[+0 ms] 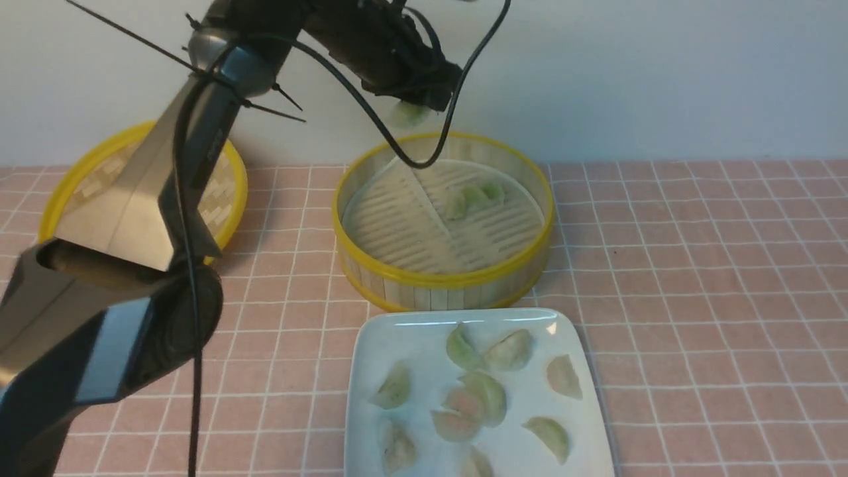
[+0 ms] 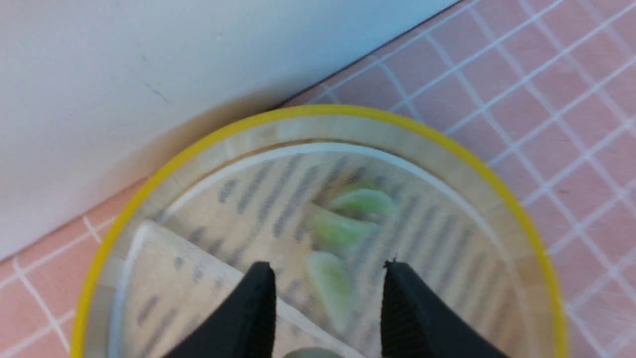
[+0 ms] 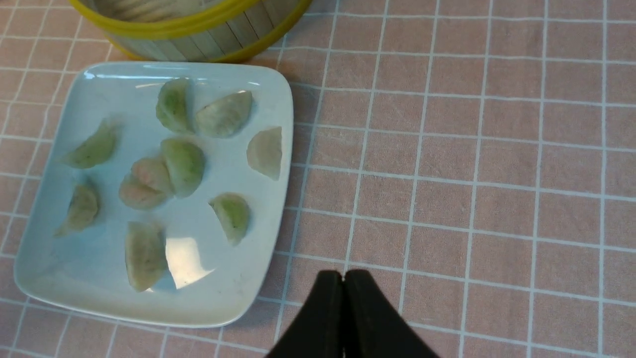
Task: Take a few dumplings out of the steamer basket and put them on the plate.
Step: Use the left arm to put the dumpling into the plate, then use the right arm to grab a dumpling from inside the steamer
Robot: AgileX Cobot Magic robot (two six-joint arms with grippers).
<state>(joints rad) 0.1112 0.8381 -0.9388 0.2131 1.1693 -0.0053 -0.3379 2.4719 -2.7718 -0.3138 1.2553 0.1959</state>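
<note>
The steamer basket (image 1: 444,281) stands mid-table and holds three pale green dumplings (image 1: 474,197), which also show in the left wrist view (image 2: 343,231). My left gripper (image 1: 424,106) hangs high over the basket's far rim with a pale green dumpling (image 1: 407,114) in the air under it. In the left wrist view the gripper (image 2: 328,266) has its jaws apart, with that dumpling (image 2: 308,353) between them at the frame edge. The white plate (image 1: 424,324) in front of the basket carries several dumplings (image 3: 184,164). My right gripper (image 3: 344,274) is shut and empty over the cloth beside the plate (image 3: 238,293).
The flat woven lid (image 1: 225,192) lies at the back left, partly behind my left arm. The basket's slatted floor has a pale strip across it. A white wall runs close behind the basket. Pink checked cloth (image 1: 695,298) covers the table.
</note>
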